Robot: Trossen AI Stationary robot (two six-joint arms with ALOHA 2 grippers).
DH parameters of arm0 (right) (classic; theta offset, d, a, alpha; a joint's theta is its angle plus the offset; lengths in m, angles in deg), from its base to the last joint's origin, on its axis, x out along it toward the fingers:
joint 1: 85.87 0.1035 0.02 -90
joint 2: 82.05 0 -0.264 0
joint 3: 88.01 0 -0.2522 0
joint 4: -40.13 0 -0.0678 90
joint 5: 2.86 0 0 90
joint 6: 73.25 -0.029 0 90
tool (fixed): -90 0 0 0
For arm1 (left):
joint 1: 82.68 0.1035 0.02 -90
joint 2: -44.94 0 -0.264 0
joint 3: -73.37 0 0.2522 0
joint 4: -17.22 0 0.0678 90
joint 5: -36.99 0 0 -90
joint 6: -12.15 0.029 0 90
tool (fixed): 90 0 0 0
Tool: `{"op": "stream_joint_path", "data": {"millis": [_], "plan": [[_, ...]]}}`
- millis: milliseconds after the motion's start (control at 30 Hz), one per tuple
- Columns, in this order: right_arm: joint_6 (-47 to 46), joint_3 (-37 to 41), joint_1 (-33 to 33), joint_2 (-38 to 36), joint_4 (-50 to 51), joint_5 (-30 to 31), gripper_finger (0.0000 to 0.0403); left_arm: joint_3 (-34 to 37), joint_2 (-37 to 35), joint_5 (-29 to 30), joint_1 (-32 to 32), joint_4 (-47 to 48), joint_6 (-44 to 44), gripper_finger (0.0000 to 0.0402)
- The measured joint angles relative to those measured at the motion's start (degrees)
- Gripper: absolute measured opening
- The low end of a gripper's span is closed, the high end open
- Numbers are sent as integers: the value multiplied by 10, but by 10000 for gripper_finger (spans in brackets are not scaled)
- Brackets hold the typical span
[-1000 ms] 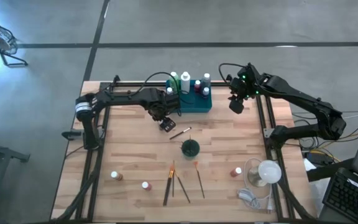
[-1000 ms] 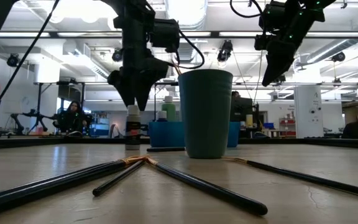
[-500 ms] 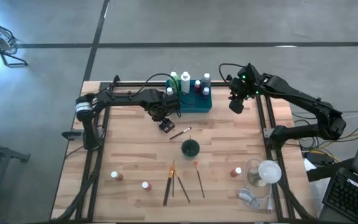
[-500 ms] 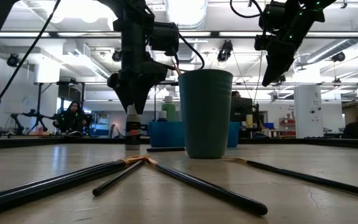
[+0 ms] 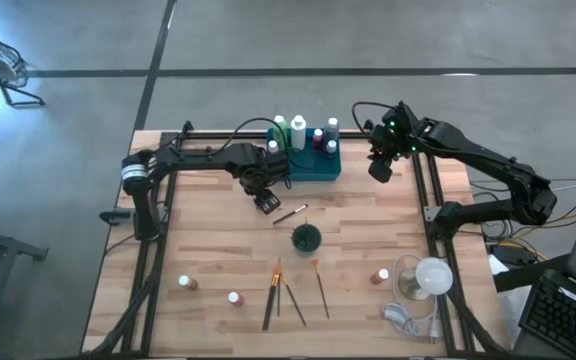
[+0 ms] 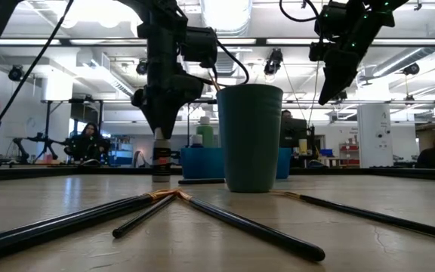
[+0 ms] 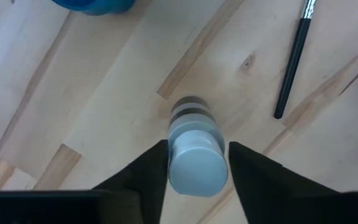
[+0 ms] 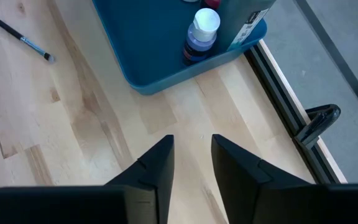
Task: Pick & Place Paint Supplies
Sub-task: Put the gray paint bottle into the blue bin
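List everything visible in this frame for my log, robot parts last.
table: one, light wood, under everything
tray: one, teal, table's far side
tray bottles: about six, mixed colours, standing in tray
loose bottles: three, white-capped, near front edge
grey-capped bottle: one, dark, beside tray
cup: one, dark green, table centre
paintbrushes: about five, dark, around cup
left tool: straddles grey-capped bottle
right tool: open, empty, right of tray

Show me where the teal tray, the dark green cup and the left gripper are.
teal tray (image 5: 320, 168): high view, its front wall.
dark green cup (image 6: 251, 136): low view, its side wall.
left gripper (image 7: 197, 163): left wrist view, midway between its fingertips.
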Motion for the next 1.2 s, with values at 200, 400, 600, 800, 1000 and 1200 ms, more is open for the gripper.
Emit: {"op": "stream_joint_path", "data": {"millis": [200, 400, 600, 800, 1000, 1200], "plan": [[8, 0, 0, 0, -2, 0, 96, 0, 0, 0, 0, 0, 46, 122], [11, 0, 0, 0, -3, 0, 100, 0, 0, 0, 1, 0, 58, 122], [11, 0, 0, 0, -4, 0, 118, -1, 0, -1, 1, 1, 68, 122], [11, 0, 0, 0, -4, 0, 135, -17, 0, -4, 1, 16, 73, 122], [11, 0, 0, 0, -4, 0, 145, -68, 0, -8, 1, 42, 92, 122], [10, 0, 0, 0, -4, 0, 152, -141, 0, -8, 5, 52, 127, 122]]}}
